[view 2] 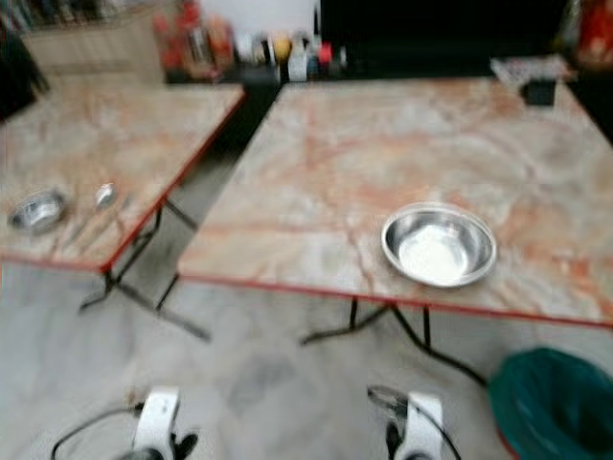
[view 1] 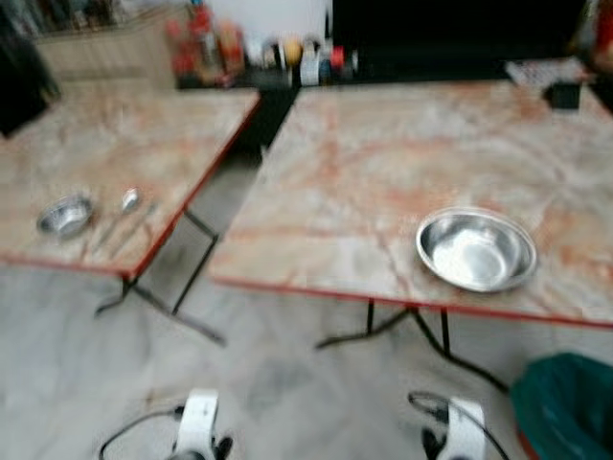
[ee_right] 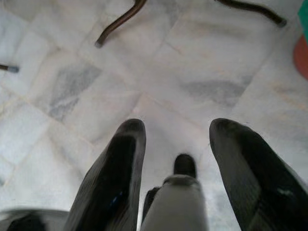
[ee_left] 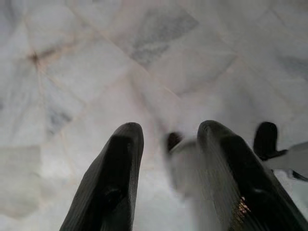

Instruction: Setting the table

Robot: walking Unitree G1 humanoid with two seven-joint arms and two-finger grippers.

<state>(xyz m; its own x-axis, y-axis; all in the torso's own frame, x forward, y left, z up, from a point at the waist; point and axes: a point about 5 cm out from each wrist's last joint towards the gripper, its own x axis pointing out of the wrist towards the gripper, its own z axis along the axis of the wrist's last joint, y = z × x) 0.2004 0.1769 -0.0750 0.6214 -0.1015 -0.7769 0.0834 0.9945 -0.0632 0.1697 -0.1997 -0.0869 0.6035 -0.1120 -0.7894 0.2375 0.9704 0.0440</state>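
Observation:
A large steel bowl sits near the front edge of the right marble-topped table. On the left table lie a small steel bowl, a spoon and what looks like more cutlery beside it, blurred. Both arms hang low at the bottom of the head views, the left arm and the right arm. My left gripper is open over the floor with nothing between its fingers. My right gripper is open too, above the tiles.
A gap of marble floor separates the two tables, whose black legs splay outward. A green bin stands at the lower right. Bottles and jars crowd the back, and a dark box rests on the right table's far corner.

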